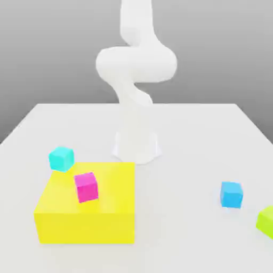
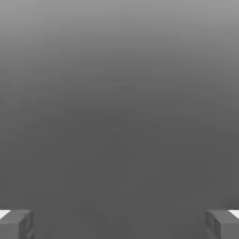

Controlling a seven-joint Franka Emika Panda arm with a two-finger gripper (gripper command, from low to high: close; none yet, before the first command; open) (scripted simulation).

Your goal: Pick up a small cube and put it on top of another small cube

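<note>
The lime-green cube (image 1: 266, 221) sits on the white table (image 1: 186, 133) at the exterior view's far right edge, near a blue cube (image 1: 231, 194) and well apart from the big yellow block (image 1: 88, 205), which carries a magenta cube (image 1: 86, 186) and has a cyan cube (image 1: 61, 158) at its back corner. In the hand view the gripper (image 2: 119, 224) is spread wide — its two grey fingertips (image 2: 16, 224) stand far apart with nothing between them, only plain grey beyond.

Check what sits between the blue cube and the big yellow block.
Nothing: in the exterior view, the stretch of white table between the blue cube and the big yellow block is bare.
</note>
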